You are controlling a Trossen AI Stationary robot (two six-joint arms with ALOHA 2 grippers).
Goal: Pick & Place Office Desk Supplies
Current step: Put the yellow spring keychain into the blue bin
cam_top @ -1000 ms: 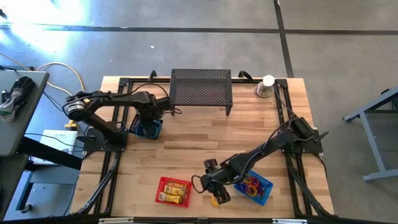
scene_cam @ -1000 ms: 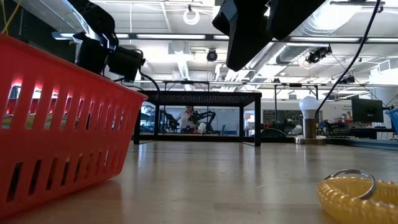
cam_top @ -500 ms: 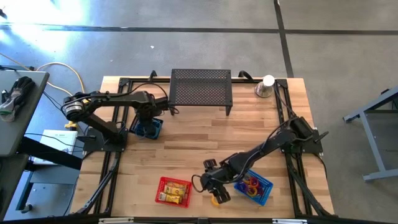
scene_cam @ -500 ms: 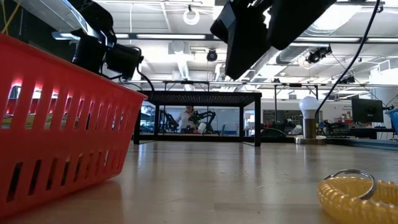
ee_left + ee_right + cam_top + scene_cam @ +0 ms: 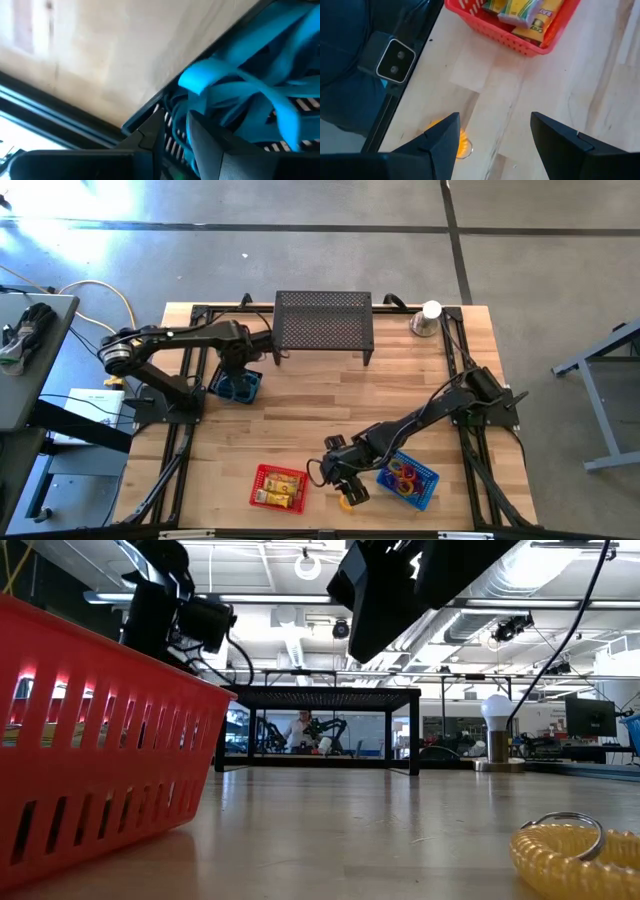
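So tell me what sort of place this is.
Probably a robotics lab or workshop: bare concrete floor around the wooden table, exposed ceiling ducts and lights, and another robot arm beyond the black mesh stand.

Black mesh stand [image 5: 323,320] beside white bulb-shaped object, table [image 5: 310,405] rear.

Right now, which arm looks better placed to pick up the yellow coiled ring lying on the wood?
The right: its open gripper hovers just above the yellow coiled ring, while the left gripper is far off over the black basket.

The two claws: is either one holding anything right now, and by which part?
The right gripper is open and empty above the yellow coil. The left gripper hangs over a black basket; whether it holds anything cannot be told.
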